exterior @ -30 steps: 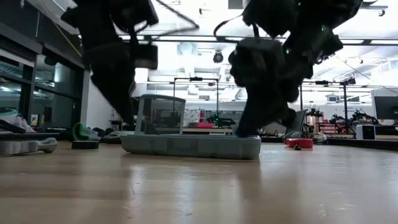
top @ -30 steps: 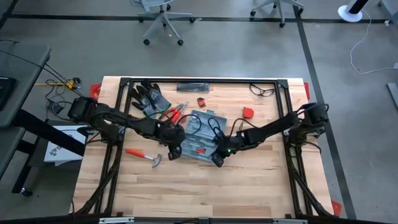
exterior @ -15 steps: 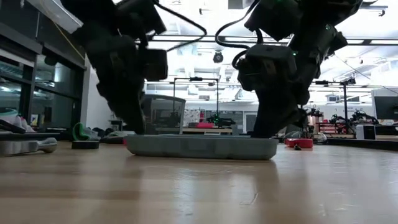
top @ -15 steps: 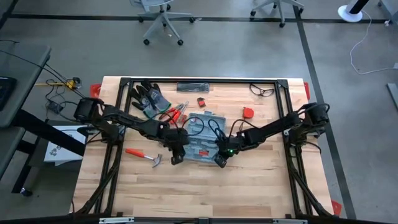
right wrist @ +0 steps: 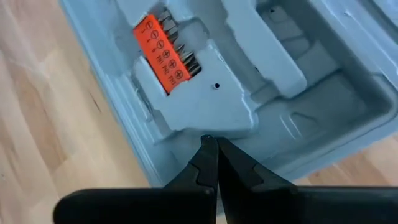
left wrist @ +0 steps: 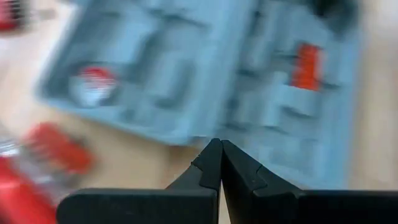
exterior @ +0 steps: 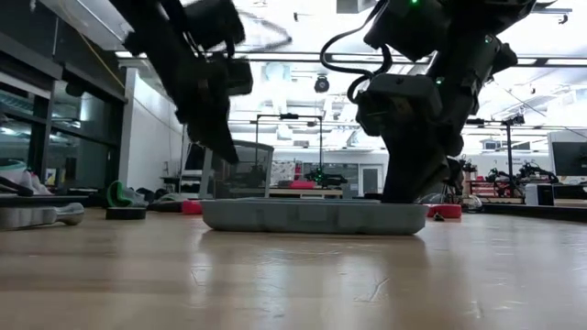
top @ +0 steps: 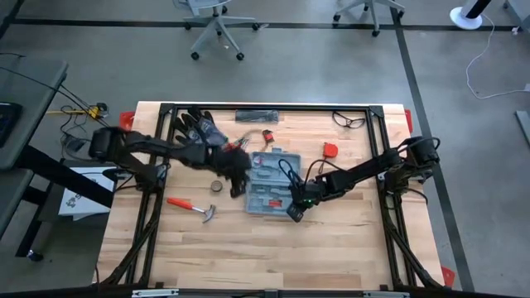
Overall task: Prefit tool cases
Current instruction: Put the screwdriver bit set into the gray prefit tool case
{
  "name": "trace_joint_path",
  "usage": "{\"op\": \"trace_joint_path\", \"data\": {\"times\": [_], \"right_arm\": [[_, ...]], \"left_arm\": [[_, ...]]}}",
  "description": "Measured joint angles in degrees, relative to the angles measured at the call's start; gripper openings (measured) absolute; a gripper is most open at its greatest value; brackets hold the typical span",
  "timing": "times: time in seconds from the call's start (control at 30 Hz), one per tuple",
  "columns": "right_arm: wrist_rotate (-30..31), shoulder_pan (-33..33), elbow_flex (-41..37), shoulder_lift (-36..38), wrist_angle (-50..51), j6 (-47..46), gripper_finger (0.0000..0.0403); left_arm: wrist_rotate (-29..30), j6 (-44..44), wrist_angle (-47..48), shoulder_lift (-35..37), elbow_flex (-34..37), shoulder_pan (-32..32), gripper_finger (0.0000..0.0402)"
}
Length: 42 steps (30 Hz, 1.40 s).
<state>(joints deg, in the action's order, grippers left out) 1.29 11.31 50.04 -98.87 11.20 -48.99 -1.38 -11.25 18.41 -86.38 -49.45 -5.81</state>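
right gripper (top: 293, 212): fingers pinched fully together, holding nothing, tip at the near rim of the tool case
left gripper (top: 238, 189): fingertips pressed closed, empty, raised just beside the case's left edge
tool case (top: 272, 184): lying open and flat mid-table, between the two grippers; recesses face up
orange bit holder (right wrist: 162, 51): seated in a case recess just ahead of right gripper
hammer (top: 195, 207): on the table, nearer than left gripper, apart from case
gloves (top: 197, 127): beyond left gripper, far side of the table
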Motion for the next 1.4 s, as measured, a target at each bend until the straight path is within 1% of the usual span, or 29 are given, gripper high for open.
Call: {"op": "trace_joint_path", "data": {"times": [0.1,0.2,0.27,0.37,0.43,0.67,0.77,0.83,1.0,1.13,1.2,1.4], "right_arm": [[0.2,-0.4,0.0,0.0,-0.2,0.0,0.0000],[0.2,-0.4,0.0,0.0,-0.3,-0.3,0.0000],[0.2,-0.4,0.0,0.0,-0.3,-0.6,0.0000],[-0.2,-0.4,0.0,0.0,-0.3,-1.4,0.0000],[-0.2,-0.4,0.0,0.0,-0.3,-1.5,0.0000],[-0.2,-0.4,0.0,0.0,-0.2,-1.5,0.0000],[-0.4,-0.4,0.0,0.0,-0.3,-1.5,0.0000],[-0.5,-0.4,0.0,0.0,-0.3,-1.5,0.0000],[-0.9,-0.4,0.0,0.0,-0.2,-1.5,0.0000],[-0.9,-0.4,0.0,0.0,-0.2,-1.5,0.0000],[-0.9,-0.4,0.0,0.0,0.0,-1.5,0.0000],[-0.9,-0.4,0.0,0.0,0.2,-1.5,0.0000]], "left_arm": [[-1.0,2.9,0.2,-1.7,0.3,-7.2,0.0000],[-1.4,5.3,-2.0,-2.6,0.3,-12.7,0.0000],[-3.2,6.4,-2.6,-3.1,0.2,-15.9,0.0000],[-5.0,7.4,-2.1,-4.4,0.2,-19.1,0.0000],[-6.7,8.3,-1.9,-5.2,0.2,-20.1,0.0000],[-7.3,9.7,-2.3,-9.0,0.3,-18.4,0.0000],[-3.8,9.9,-1.5,-10.3,0.3,-17.0,0.0000],[-2.6,10.0,-1.3,-10.7,0.2,-16.3,0.0000],[-3.9,9.9,0.4,-11.1,0.0,-14.6,0.0000],[-8.8,8.9,4.8,-10.4,0.0,-12.1,0.0000],[-10.3,8.2,6.3,-10.2,0.1,-10.5,0.0000],[-17.0,6.0,11.0,-9.0,0.3,-3.5,0.0000]]}}
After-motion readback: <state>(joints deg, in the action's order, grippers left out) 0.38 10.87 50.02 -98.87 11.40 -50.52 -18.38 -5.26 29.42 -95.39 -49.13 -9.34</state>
